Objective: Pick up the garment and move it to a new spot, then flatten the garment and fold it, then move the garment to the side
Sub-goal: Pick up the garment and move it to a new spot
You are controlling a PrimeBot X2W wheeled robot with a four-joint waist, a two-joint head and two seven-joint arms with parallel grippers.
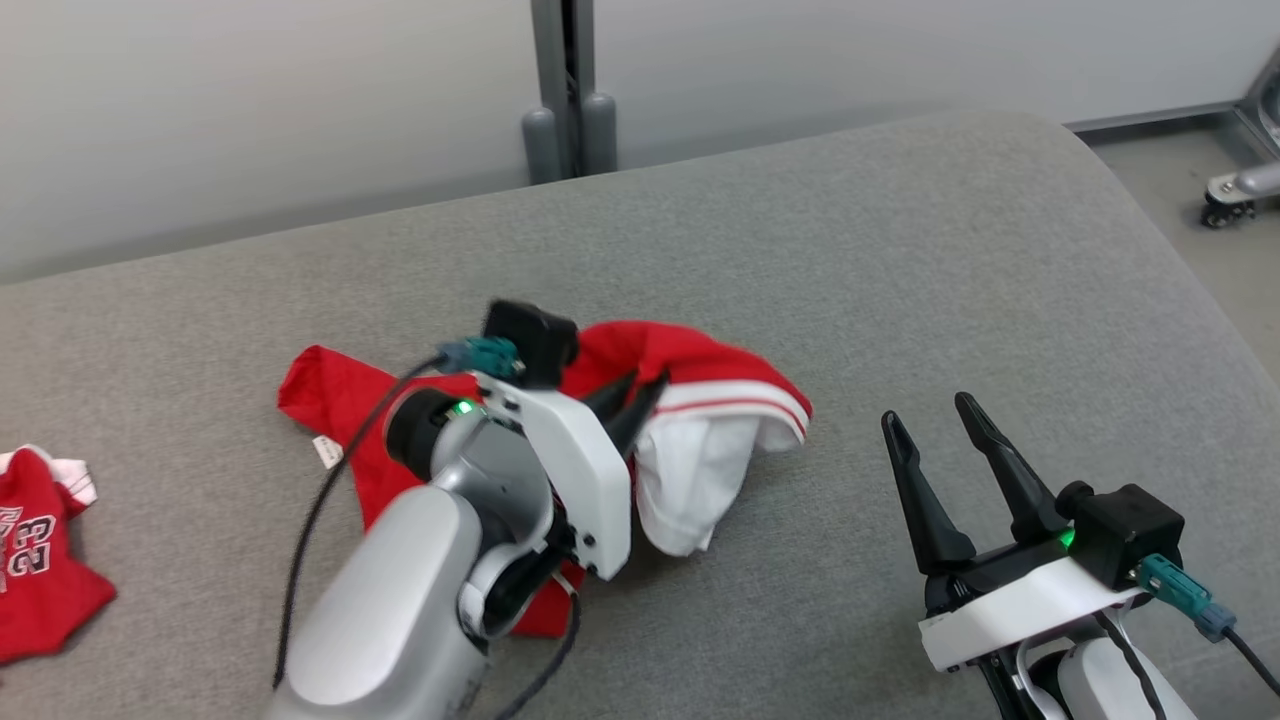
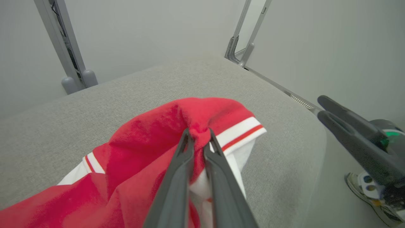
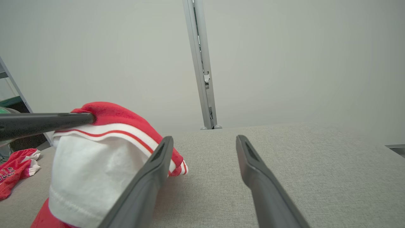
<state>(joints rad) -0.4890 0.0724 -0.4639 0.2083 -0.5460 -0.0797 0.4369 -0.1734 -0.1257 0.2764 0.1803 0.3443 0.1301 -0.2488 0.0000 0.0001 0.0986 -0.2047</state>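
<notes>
**While left gripper [image 1: 648,380] pinches the red knit garment with white lining and striped trim [image 1: 700,355], right gripper [image 1: 927,410] stands spread**

Where the cloth bunches into a small ridge, the two long dark fingers [image 2: 177,177] of the left gripper [image 2: 199,131] are pressed nearly together on it. A fold of red knit is nipped between the tips. From that pinch the garment [image 2: 152,133] rises to a soft peak. The rest trails back under the wrist and lies on the surface.

Texture: matte, slightly fuzzy red jersey. The hem band is white with a thin red stripe. The white inner face hangs out below the band as a rounded flap [image 3: 95,164].

Right gripper [image 3: 205,138]: fingers wide apart, nothing between them. It hovers well above the cushion, just to the garment's right. From the right wrist view its left-hand finger overlaps the striped hem; contact cannot be told. Seen from the left wrist view, this gripper [image 2: 321,107] sits off the cushion's right edge.

Support: a broad grey woven cushion with a rounded edge [image 1: 850,250], its weave fine and even.

Further out:
- a second red garment with white numerals [image 1: 40,570], crumpled, well apart at the far left
- a grey metal post [image 1: 570,90] against the pale wall behind
- a castor wheel [image 1: 1225,205] on the floor at the right
- a pale shoe [image 2: 367,186] on the floor below the cushion's edge
</notes>
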